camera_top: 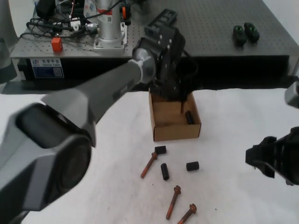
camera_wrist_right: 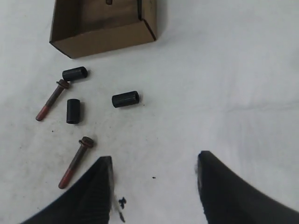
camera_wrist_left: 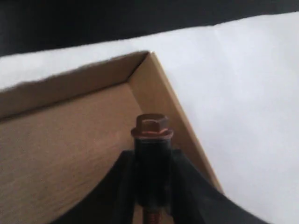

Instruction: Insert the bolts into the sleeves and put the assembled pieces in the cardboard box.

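My left gripper [camera_wrist_left: 152, 161] is shut on an assembled piece, a black sleeve [camera_wrist_left: 152, 173] with a copper bolt head [camera_wrist_left: 149, 126] sticking out of it. It hangs over the inside of the cardboard box [camera_wrist_left: 60, 154], near one corner. From the high view, the left gripper [camera_top: 180, 100] is above the box [camera_top: 176, 131], where a loose black sleeve [camera_top: 189, 116] lies. My right gripper [camera_wrist_right: 154, 172] is open above the white cloth. Beyond it lie three loose sleeves [camera_wrist_right: 125, 99] [camera_wrist_right: 73, 111] [camera_wrist_right: 74, 73] and two bolts [camera_wrist_right: 52, 99] [camera_wrist_right: 75, 161].
A third loose bolt [camera_top: 187, 213] lies near the front edge of the cloth. The right gripper [camera_top: 268, 161] hovers at the right of the bench. Behind the box runs a dark perforated table [camera_top: 219, 28] with cables and small parts.
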### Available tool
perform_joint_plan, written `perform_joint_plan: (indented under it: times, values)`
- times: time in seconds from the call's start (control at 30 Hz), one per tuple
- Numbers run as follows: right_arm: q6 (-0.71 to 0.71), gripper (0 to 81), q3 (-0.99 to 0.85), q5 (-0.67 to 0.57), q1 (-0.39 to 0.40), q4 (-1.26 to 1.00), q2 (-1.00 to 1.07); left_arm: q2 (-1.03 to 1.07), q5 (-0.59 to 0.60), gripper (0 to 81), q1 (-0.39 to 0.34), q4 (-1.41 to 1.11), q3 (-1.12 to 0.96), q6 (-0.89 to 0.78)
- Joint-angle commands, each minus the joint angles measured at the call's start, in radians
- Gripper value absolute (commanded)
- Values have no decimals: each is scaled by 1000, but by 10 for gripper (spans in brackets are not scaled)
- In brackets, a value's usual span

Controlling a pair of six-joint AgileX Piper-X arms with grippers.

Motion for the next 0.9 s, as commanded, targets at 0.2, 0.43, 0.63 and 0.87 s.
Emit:
perform_joint_plan:
  times: [0.2,0.43,0.63,0.87]
  values:
    - [-139,405,-19,0,0,-20,89,-3,28,357,-1,18,-30,-19]
    - [-445,405,-186,-2,44,3,303,-154,-111,357,24,252,-30,129]
    - [-592,391,-407,86,157,83,567,-291,-375,336,84,397,80,195]
    - [-722,324,-645,92,225,202,835,-502,-376,208,137,305,450,204]
